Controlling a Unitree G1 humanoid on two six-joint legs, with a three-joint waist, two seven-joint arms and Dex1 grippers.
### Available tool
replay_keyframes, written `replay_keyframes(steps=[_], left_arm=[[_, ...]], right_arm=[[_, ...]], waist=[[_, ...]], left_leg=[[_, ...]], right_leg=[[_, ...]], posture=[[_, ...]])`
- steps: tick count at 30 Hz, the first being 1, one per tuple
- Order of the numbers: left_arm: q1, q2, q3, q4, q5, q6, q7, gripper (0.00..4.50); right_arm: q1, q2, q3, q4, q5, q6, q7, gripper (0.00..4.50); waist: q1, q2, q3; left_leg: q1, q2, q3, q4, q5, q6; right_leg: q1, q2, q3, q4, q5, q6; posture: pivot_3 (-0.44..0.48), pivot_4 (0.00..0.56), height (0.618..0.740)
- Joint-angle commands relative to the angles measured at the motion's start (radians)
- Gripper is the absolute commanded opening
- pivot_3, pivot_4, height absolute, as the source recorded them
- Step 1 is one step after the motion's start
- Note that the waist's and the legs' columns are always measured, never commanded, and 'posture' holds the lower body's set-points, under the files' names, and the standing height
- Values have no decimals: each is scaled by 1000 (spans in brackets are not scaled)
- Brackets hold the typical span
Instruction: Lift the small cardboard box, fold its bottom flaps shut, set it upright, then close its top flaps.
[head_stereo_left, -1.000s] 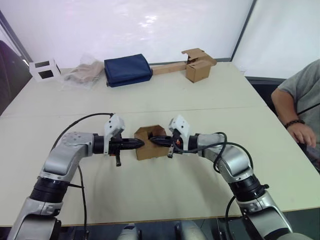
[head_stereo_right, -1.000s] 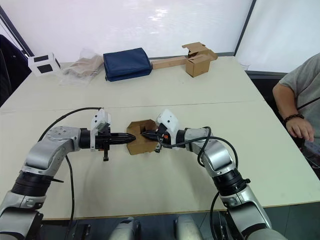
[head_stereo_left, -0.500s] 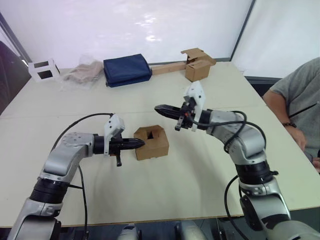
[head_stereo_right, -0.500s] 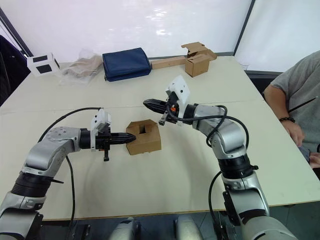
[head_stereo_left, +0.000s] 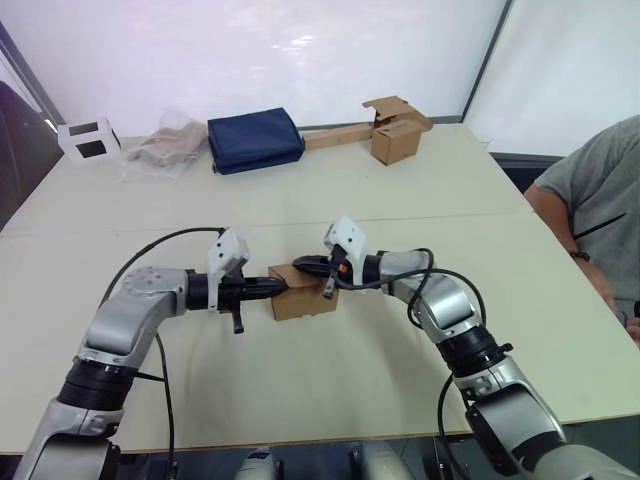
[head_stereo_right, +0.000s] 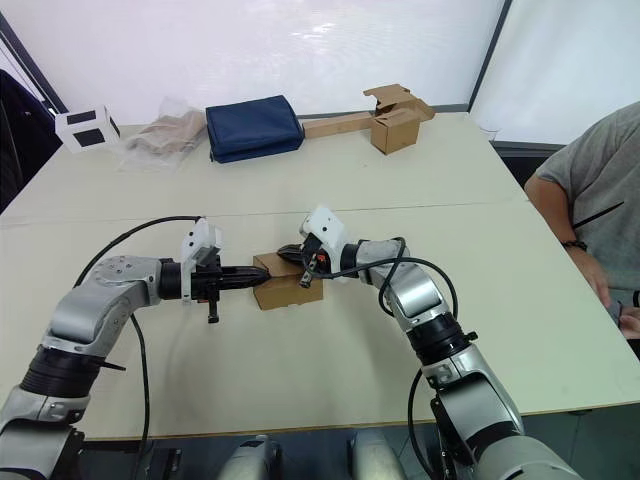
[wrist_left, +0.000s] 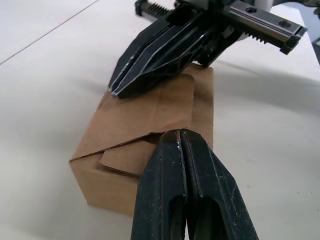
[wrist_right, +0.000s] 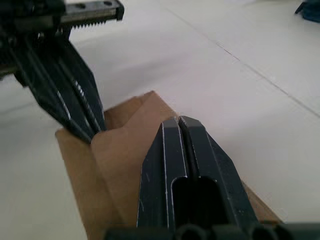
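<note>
Box (head_stereo_left: 303, 297) sits upright on the table (head_stereo_left: 400, 200), centred between both arms. Top flaps (wrist_left: 150, 112) folded down, mostly flat; one inner flap corner shows at a seam. Left gripper (head_stereo_left: 279, 287) fingers pressed together, holding nothing, tips against the box's left upper edge. Right gripper (head_stereo_left: 303, 264) fingers also together, empty, lying on the top flaps and pressing down. Far side of table: navy bag (head_stereo_left: 255, 139), second cardboard box (head_stereo_left: 396, 131) with flaps open, white cube (head_stereo_left: 88, 139). Person's arm (head_stereo_left: 590, 190) at right edge.
</note>
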Motion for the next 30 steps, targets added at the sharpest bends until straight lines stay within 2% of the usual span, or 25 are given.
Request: replay_keyframes(steps=[1,4,8,14,21,30], left_arm=[[15,37,44,-35,-37,10,-20,69],[12,74,72,-30,-66,27,-42,69],[-85,66,117,38,-107,59,-28,69],[-193,-34,39,158,-37,-4,7,69],[-228,-112,-23,284,26,-84,-15,69],[-236,-124,-37,309,53,-111,-45,69]], right_arm=[[21,-4,18,-25,-31,-18,1,0],[29,-7,22,-31,-50,-22,0,0],[42,-9,7,-78,-38,9,3,0],[73,-20,-12,-191,8,80,25,0],[104,-46,-38,-335,64,203,16,0],[130,-75,-42,-420,120,348,-15,0]], waist=[[0,0,0],[0,0,0],[3,0,0],[1,0,0],[1,0,0],[1,0,0]], left_leg=[[0,0,0,0,0,0],[0,0,0,0,0,0],[0,0,0,0,0,0],[0,0,0,0,0,0],[0,0,-1,0,0,0],[0,0,0,1,0,0]], right_leg=[[0,0,0,0,0,0],[0,0,0,0,0,0],[0,0,0,0,0,0],[1,0,-1,0,0,0],[0,0,0,0,0,0],[0,0,0,0,0,0]], posture=[[0,150,740],[0,150,740],[0,150,740],[0,150,740],[0,150,740],[0,150,740]])
